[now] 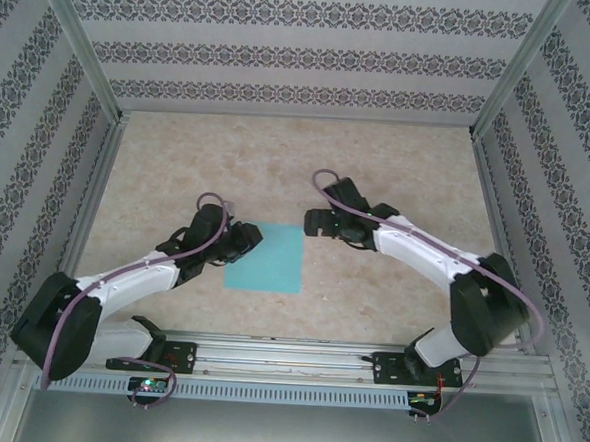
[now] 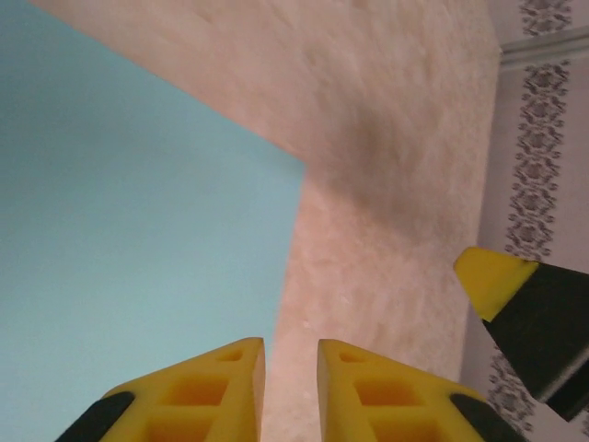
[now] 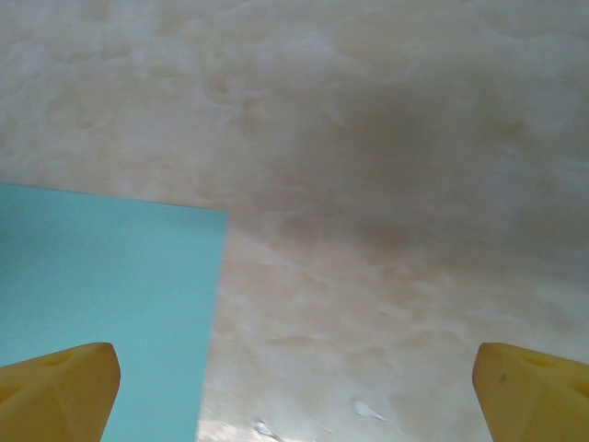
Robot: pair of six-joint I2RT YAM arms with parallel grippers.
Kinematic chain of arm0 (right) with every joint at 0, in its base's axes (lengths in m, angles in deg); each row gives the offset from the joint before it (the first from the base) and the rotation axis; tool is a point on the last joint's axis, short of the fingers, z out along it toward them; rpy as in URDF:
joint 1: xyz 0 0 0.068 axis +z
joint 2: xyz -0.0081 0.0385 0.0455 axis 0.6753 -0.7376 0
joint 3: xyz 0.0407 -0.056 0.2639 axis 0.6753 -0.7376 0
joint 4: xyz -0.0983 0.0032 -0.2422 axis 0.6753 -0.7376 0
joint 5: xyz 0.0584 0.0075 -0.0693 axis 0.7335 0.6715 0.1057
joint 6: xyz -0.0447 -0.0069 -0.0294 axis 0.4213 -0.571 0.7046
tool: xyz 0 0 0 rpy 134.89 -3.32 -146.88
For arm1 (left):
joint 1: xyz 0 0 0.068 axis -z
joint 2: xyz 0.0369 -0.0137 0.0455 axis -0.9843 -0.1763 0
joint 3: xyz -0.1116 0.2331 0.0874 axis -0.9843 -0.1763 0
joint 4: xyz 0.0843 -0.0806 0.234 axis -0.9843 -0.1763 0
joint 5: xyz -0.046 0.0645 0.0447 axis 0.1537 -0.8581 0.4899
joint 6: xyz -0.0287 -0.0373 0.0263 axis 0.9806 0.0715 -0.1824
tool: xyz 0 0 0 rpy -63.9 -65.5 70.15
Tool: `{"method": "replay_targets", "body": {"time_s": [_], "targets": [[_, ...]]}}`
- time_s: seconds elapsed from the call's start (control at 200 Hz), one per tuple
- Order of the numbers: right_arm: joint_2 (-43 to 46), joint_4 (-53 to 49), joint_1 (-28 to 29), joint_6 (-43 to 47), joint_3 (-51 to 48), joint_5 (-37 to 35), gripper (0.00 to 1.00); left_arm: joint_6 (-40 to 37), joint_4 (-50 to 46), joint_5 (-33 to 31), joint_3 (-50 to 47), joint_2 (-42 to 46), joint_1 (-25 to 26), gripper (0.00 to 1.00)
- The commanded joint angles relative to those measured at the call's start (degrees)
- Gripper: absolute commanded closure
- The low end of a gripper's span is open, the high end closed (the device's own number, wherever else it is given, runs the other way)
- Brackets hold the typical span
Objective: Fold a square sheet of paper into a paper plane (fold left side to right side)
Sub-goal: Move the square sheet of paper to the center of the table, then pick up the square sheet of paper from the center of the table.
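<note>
My left gripper hovers at the left edge of the square sheet of paper, fingers a narrow slit apart and empty. The sheet lies flat on the table. My right gripper gapes wide by its far right corner.

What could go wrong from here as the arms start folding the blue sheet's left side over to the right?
1. The square sheet of paper lies flat on the table, and the left gripper, fingers barely apart at its edge, may push it sideways instead of lifting it.
2. The right gripper stands wide open at the far right corner, gripping nothing, so the sheet could slide and crease crooked.
</note>
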Motion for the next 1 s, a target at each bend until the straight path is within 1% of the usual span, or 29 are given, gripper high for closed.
{"method": "replay_targets", "body": {"time_s": [0.0,0.09,0.18,0.25,0.39,0.684,0.994], "targets": [[-6.44,-3.29,2.96,1.67,5.86,-1.93,0.02,-4.7,-9.66,2.04,-3.37,1.25,-3.22,0.82],[-12.29,-4.97,5.12,2.24,11.01,-1.97,0.02,-7.13,-12.15,3.22,-3.61,0.96,-4.15,0.83],[-17.52,-6.65,6.64,2.57,15.57,-2.3,0.02,-8.01,-11.67,5.47,-4.07,-0.81,-4.93,0.85],[-20.13,-7.42,7.38,2.71,17.85,-2.33,0.02,-8.48,-11.11,6.72,-4.03,-2.77,-5.11,0.87],[-24.14,-8.03,8.19,2.49,20.46,-1.16,0.02,-9.5,-10.12,6.98,-4.31,-5.48,-5.08,0.9],[-28.88,-9.15,9.32,2.27,22.37,1.11,0.03,-10.44,-8.74,7.46,-4.89,-9.53,-5.07,0.91],[-29.98,-9.63,11.05,1.8,23.28,3.07,0.05,-10.53,-7.39,7.1,-5.08,-11.81,-5.09,0.92]]}}
